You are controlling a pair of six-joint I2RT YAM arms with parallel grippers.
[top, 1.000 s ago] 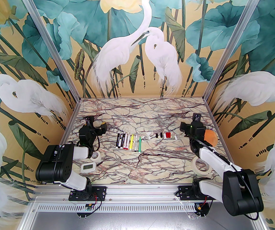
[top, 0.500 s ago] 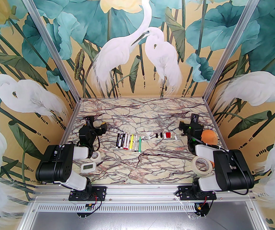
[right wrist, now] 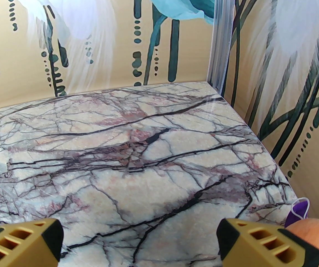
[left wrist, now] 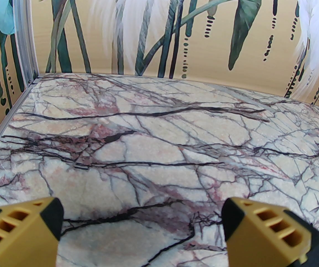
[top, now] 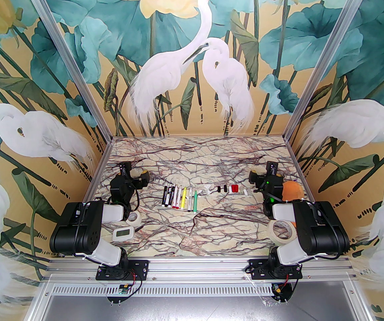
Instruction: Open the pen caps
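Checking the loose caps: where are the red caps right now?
In the top view, the red caps lie on the table right of centre, between the black caps on their left and a whitish cap on their right.

Tape rolls [top: 137, 220] [top: 279, 241], LCD unit [top: 123, 234] — orange obj [top: 293, 190]

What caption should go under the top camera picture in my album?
Left gripper and right gripper hang open on either side of markers and loose pen caps.
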